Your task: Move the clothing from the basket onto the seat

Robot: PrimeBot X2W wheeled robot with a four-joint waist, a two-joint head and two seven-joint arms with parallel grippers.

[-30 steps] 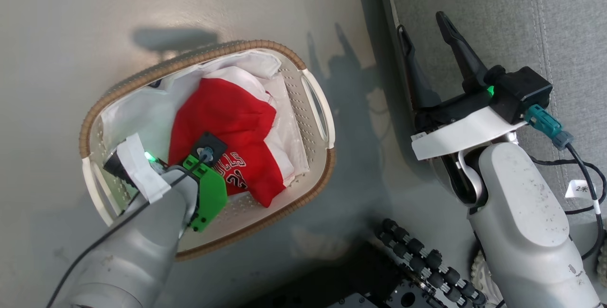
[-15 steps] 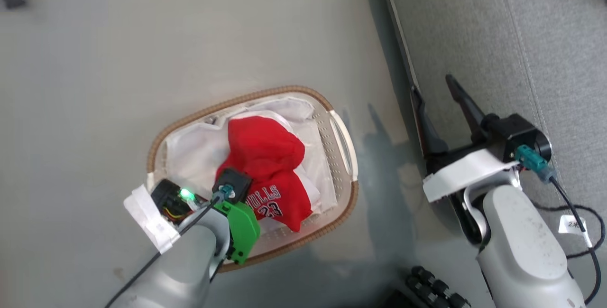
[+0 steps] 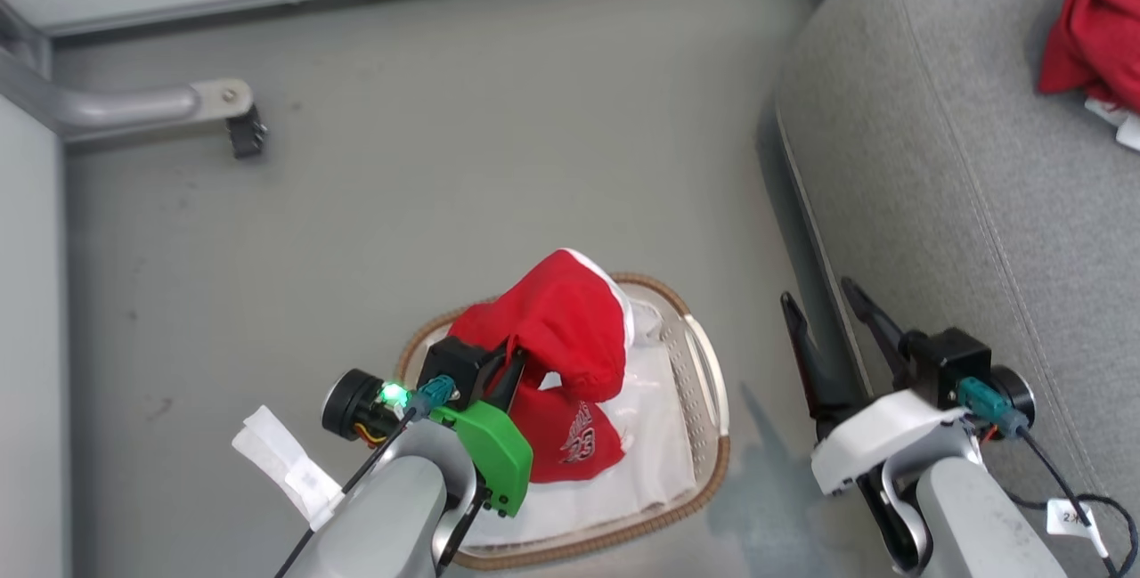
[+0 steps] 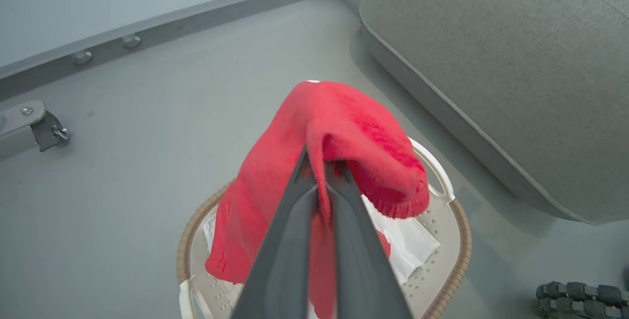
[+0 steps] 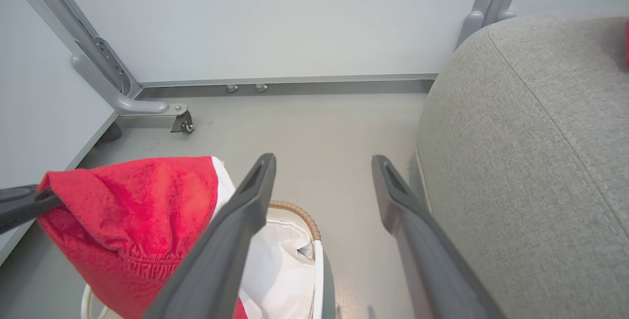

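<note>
**Clearances**
Bare grey floor (image 3: 445, 159) lies open beyond the oval cream plastic basket with woven brown rim (image 3: 723, 462). The right gripper (image 3: 817, 291), fingers spread, stands in the gap between it and the grey upholstered seat (image 3: 935, 204), whose far part holds red clothing (image 3: 1091, 26).

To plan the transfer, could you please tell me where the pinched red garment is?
Head view, lower centre: the red garment hangs from the shut left pincer over the basket, with the grey seat to its right.
</note>
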